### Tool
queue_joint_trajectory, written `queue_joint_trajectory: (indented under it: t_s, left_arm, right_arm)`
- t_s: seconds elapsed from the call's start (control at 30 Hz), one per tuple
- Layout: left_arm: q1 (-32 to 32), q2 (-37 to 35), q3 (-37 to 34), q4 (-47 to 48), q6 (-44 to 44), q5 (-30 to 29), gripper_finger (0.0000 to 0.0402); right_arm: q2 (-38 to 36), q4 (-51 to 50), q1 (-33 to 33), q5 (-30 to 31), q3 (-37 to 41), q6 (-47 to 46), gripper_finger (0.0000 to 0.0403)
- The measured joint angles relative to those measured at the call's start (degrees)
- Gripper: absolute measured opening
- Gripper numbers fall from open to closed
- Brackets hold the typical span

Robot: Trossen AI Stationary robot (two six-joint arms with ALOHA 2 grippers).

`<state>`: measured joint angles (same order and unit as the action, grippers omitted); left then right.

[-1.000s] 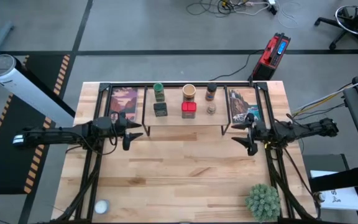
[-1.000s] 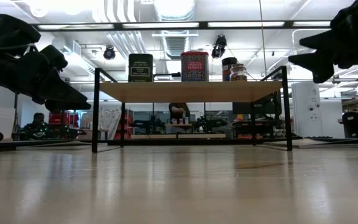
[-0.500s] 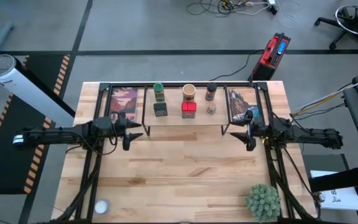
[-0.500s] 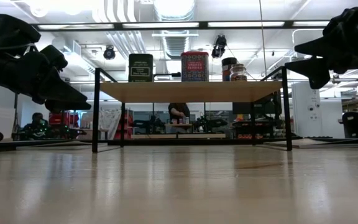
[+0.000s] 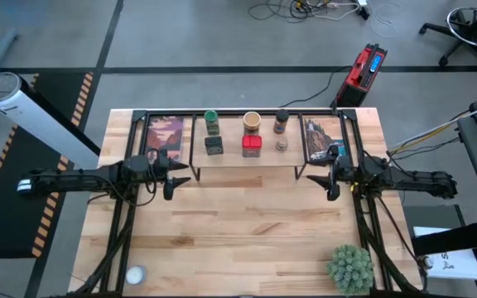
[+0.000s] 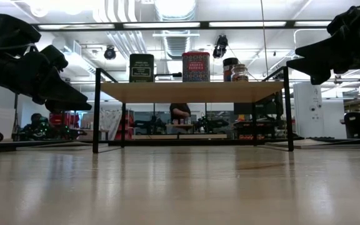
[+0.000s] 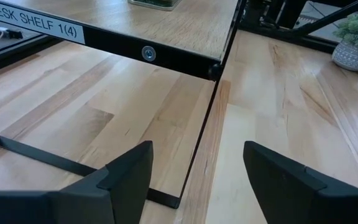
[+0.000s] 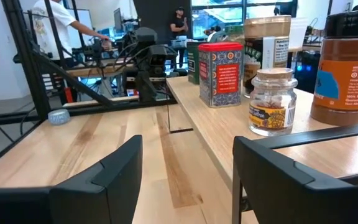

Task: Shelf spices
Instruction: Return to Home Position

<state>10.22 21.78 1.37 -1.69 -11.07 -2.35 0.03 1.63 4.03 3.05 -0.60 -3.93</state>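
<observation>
All six spices [image 5: 251, 146] stand on the shelf [image 5: 238, 167]; left tool [image 5: 176, 176] and right tool [image 5: 320, 180] hang open, empty, flanking it.

We see long white lamps [image 6: 167, 25] on the ceiling in the low view, so bright that they glow. Against them the left hand [image 6: 74, 101] and the right hand [image 6: 302, 59] look like flat black shapes. The lamps lay a soft, pale shine on the wooden surface [image 6: 180, 187], and the underside of the shelf [image 6: 192, 92] looks a little darker. From above, we see bright, even light on the whole surface, with only thin, faint shadows beside the arms and no hard glare.
</observation>
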Motion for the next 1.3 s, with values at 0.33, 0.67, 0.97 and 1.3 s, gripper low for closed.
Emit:
queue_joint_trajectory:
  t_s: [0.33, 0.67, 0.97, 1.3]
  left_arm:
    - [0.0, 0.0, 0.0, 0.0, 0.0, 0.0, 0.0225]
    - [0.0, 0.0, 0.0, 0.0, 0.0, 0.0, 0.0212]
    - [0.0, 0.0, 0.0, 0.0, 0.0, 0.0, 0.0215]
    - [0.0, 0.0, 0.0, 0.0, 0.0, 0.0, 0.0231]
  right_arm:
    - [0.0, 0.3, 0.0, 0.0, 0.0, 0.1, 0.0234]
    - [0.2, 0.4, 0.0, -0.1, 0.0, 0.0, 0.0251]
    - [0.2, 0.4, 0.0, -0.1, 0.0, 0.0, 0.0259]
    - [0.2, 0.3, 0.0, 0.0, 0.0, 0.1, 0.0246]
